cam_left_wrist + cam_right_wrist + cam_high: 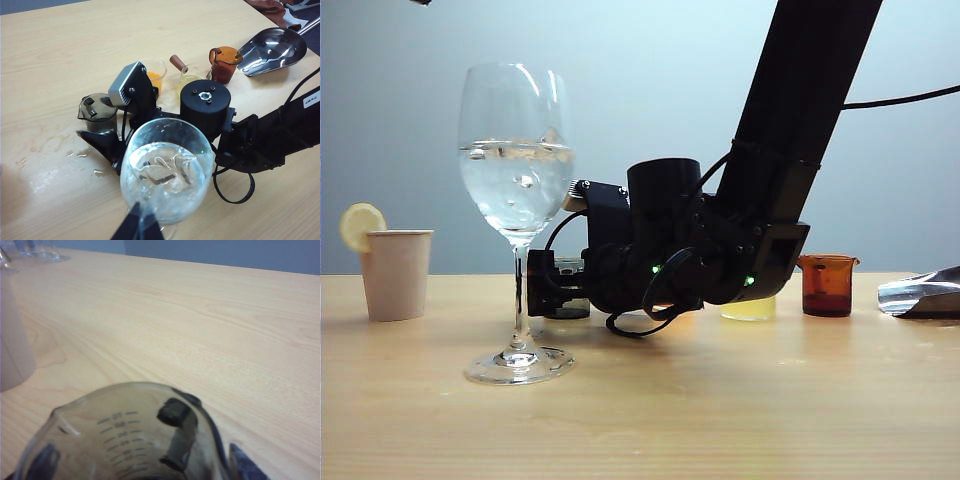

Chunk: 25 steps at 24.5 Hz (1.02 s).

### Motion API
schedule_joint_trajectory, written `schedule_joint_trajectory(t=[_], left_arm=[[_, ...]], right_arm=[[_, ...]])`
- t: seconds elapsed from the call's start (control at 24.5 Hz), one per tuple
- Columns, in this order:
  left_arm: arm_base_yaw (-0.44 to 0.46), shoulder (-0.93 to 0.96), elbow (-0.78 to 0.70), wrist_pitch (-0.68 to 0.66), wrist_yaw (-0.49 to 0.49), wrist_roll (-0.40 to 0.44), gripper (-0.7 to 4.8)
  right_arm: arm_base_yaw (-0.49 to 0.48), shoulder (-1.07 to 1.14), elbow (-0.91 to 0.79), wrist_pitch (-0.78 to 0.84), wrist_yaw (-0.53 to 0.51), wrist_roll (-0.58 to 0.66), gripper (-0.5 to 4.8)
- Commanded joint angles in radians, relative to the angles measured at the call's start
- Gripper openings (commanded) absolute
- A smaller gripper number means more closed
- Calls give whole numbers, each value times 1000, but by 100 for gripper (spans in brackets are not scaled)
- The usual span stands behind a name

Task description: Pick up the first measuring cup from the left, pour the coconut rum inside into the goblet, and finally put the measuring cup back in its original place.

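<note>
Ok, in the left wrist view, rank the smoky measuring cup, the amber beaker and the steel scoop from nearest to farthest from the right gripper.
1. The smoky measuring cup, between the fingers of the right gripper.
2. The amber beaker, across the table past the orange and yellow cups.
3. The steel scoop, just beyond the amber beaker, by the table edge.

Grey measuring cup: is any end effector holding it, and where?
Unclear. The right end effector straddles the grey measuring cup's body on the table; grip unseen. Left end effector: empty.
</note>
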Motion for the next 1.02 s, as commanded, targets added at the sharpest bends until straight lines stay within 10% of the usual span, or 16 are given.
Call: schedule_joint_trajectory(t=[0.04,0.86,1.02], left_arm=[[-1,-2,3,5,-3,1,-5],[-1,-2,3,5,-3,1,-5],[-1,-2,3,6,-3,1,-5]], right_arm=[[7,-3,1,13,-47,5,417],[-21,-207,-335,29,-152,8,357],[-21,-311,-438,27,-152,8,97]])
